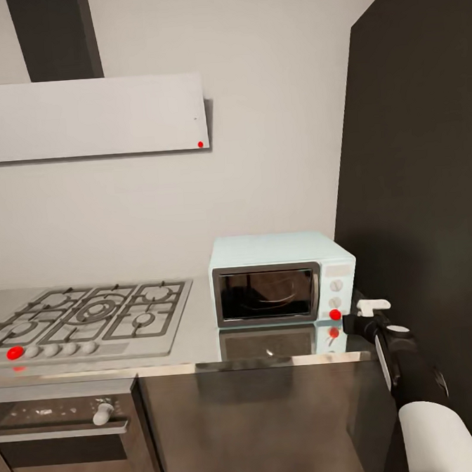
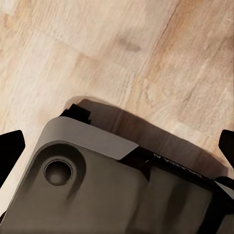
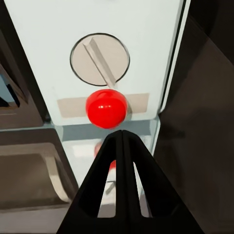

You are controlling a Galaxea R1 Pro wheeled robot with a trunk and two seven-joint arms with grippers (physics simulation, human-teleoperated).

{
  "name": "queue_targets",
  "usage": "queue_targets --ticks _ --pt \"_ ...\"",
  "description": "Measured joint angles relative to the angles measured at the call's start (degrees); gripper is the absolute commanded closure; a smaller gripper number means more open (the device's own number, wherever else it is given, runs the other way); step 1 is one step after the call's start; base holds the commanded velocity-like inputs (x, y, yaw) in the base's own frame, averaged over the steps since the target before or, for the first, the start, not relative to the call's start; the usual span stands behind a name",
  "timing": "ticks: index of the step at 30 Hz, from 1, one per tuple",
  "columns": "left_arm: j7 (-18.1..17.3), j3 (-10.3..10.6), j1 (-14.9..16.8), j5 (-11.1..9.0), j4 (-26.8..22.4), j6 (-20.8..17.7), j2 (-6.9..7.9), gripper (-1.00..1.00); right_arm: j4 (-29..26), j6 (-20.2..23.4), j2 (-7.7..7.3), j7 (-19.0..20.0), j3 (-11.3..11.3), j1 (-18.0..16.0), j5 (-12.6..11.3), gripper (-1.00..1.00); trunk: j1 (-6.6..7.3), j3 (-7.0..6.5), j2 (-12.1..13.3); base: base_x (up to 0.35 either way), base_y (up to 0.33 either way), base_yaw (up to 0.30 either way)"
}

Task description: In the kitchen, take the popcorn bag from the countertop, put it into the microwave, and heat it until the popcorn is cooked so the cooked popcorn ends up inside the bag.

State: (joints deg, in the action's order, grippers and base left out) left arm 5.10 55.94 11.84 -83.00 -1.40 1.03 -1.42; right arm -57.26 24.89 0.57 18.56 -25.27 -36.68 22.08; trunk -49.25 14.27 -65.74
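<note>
The pale blue microwave (image 1: 281,278) stands on the grey glossy countertop (image 1: 199,331), its dark glass door closed. No popcorn bag or popcorn can be made out; the dark glass hides the inside. My right gripper (image 1: 350,318) hovers at the microwave's lower right corner, just right of the red button (image 1: 334,314). In the right wrist view its fingers (image 3: 122,134) are shut together with nothing between them, tips just short of the red button (image 3: 106,107) under a round knob (image 3: 100,59). My left gripper (image 2: 117,146) is open above the wooden floor and my own base (image 2: 97,185).
A gas hob (image 1: 94,316) with a red knob lies left of the microwave, with a steel built-in oven (image 1: 66,431) below it. A range hood (image 1: 90,118) hangs on the wall. A tall dark panel (image 1: 415,181) rises right beside the microwave and my right arm.
</note>
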Motion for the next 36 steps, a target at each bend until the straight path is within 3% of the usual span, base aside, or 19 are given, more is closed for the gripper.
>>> queue_targets --ticks 22,30,36 --pt "-0.1 -0.1 0.0 0.0 0.0 0.0 0.09 -1.00 1.8 -0.2 -0.06 0.0 0.0 0.0 0.0 1.00 0.02 0.00 0.0 0.096 0.000 0.000" --pt "0.0 -0.1 0.0 0.0 0.0 0.0 0.09 -1.00 5.8 -3.7 -1.37 -1.6 0.0 0.0 0.2 1.00 0.02 0.00 0.0 0.157 0.000 0.000" --pt "-0.1 -0.1 0.0 0.0 0.0 0.0 0.10 -1.00 6.7 -3.9 -1.40 -1.8 0.0 1.0 1.1 1.00 1.23 0.01 0.0 0.153 0.000 0.000"
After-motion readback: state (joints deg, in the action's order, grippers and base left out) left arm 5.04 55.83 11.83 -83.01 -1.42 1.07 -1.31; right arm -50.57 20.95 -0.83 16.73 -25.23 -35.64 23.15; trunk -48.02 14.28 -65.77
